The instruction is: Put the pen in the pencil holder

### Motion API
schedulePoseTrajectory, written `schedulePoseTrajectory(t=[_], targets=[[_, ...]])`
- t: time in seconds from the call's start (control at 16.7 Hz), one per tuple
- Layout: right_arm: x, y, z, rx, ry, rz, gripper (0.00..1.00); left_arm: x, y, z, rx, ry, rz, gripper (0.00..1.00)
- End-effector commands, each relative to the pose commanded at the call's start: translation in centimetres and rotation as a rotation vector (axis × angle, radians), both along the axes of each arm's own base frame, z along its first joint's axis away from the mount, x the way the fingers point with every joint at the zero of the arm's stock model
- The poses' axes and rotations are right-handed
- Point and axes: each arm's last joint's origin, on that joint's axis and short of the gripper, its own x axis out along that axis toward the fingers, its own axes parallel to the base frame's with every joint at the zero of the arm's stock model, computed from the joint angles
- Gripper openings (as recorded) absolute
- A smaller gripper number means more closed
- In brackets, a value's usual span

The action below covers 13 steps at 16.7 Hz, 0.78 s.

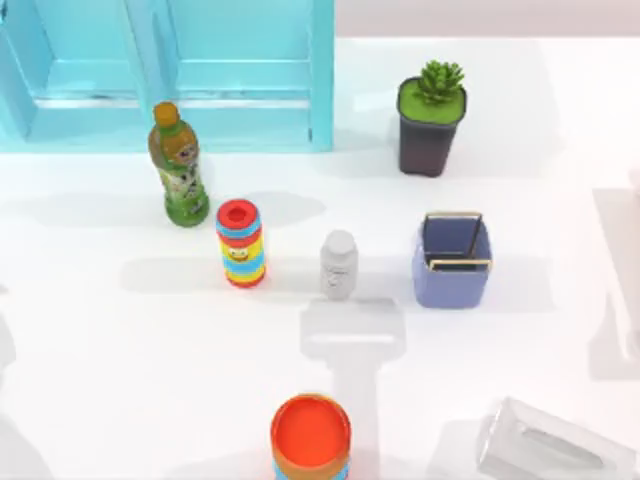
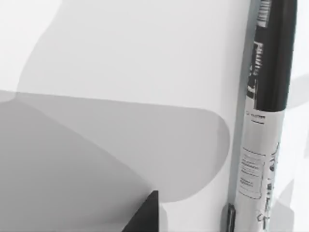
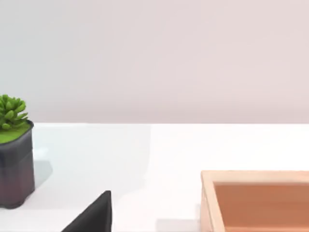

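The pencil holder (image 1: 452, 262), a periwinkle box with gold rim bars, stands upright right of the counter's (image 1: 120, 340) centre, just beside a small white bottle (image 1: 339, 264) and in front of a potted plant (image 1: 432, 117). The pen (image 2: 268, 111) lies flat on the counter in the left wrist view, black cap end and pale printed barrel in line. A dark tip of the left gripper (image 2: 145, 217) and of the right gripper (image 3: 94, 215) shows, but whether either gripper is open or closed cannot be told.

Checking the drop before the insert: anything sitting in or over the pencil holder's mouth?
Nothing visible. In the top view the pencil holder stands open with its inside bare; the white bottle is beside it, apart. The pen lies on the table.
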Motion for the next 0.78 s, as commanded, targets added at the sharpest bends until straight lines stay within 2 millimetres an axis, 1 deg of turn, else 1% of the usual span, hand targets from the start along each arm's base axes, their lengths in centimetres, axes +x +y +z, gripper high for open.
schedulePoseTrajectory(t=[0.12,0.18,0.42,0.78], targets=[[0.0,0.0,0.0,0.0,0.0,0.0,1.0,0.7,-0.7,-1.4,-0.003,0.004,0.0,1.0],[0.0,0.0,0.0,0.0,0.0,0.0,1.0,0.9,-0.9,-1.7,-0.004,0.006,-0.001,1.0],[0.0,0.0,0.0,0.0,0.0,0.0,1.0,0.9,-0.9,-1.8,-0.004,0.006,-0.001,1.0],[0.0,0.0,0.0,0.0,0.0,0.0,1.0,0.9,-0.9,-1.8,-0.004,0.006,-0.001,0.55]])
